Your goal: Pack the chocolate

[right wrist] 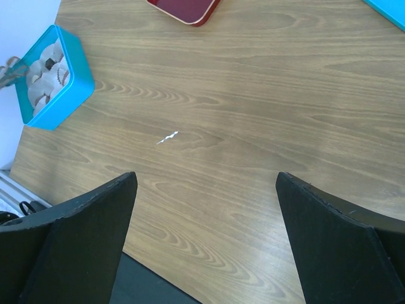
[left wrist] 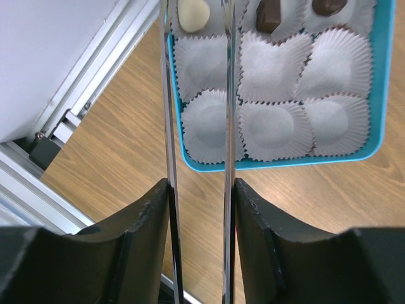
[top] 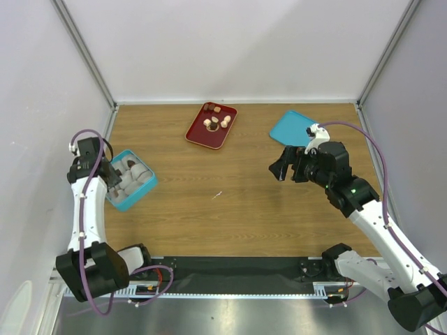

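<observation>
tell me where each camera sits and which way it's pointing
Top external: above and behind the bases, looking down on the table, both arms in view.
Left wrist: on the left arm, looking down along its thin fingers into the teal box.
Right wrist: on the right arm, facing bare table between its spread fingers.
All three show the teal box.

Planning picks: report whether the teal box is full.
Not full: teal rectangular box holds three small chocolates; six white paper cups sit empty.

Red tray (top: 208,139), teal box (top: 131,204), teal lid (top: 290,129)
</observation>
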{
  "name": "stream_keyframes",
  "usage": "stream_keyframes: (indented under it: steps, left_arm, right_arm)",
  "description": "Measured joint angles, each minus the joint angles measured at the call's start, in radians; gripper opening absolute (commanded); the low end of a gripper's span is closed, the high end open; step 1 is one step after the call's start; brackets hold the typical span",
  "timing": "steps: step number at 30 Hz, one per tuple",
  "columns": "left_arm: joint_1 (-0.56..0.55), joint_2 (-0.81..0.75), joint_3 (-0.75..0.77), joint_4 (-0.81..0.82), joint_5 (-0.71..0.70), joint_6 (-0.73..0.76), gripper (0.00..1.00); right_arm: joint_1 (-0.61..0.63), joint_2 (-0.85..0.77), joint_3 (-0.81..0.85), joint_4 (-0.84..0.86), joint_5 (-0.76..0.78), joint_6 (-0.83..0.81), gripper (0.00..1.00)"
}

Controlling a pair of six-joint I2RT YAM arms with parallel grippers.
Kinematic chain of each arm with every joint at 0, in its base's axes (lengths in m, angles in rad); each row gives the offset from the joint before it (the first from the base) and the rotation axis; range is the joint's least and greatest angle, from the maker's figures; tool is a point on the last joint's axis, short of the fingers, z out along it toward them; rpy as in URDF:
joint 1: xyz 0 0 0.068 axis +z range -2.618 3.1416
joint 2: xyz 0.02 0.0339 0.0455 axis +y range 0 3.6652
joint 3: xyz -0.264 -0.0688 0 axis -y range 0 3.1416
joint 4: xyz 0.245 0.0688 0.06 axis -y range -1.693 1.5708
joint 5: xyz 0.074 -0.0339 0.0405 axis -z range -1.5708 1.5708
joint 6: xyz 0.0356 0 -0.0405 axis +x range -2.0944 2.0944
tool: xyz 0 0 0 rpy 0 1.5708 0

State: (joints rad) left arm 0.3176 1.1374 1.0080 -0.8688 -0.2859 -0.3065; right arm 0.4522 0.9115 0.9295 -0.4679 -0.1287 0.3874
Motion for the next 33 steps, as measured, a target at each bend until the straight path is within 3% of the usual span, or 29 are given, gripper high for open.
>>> stream_keyframes:
  steps: [7, 14, 19, 33]
  left_arm:
    - [-0.042, 0.001, 0.137, -0.017, 0.031, 0.001, 0.47]
    - [-0.36, 0.144, 0.364, -0.022, 0.036, 0.002, 0.46]
    - [-0.517, 0.257, 0.445, -0.007, 0.08, 0.02, 0.46]
    - [-0.639, 0.611, 0.549, 0.151, 0.209, 0.154, 0.46]
  right_arm:
    - [-0.006, 0.0, 0.0, -0.013, 0.009, 0.009, 1.0]
    - [-0.007, 0.045, 0.032, -0.054, 0.02, 0.028, 1.0]
    - [-0.009, 0.084, 0.103, -0.092, 0.067, 0.027, 1.0]
    - [-0.013, 0.111, 0.131, -0.103, 0.17, 0.045, 1.0]
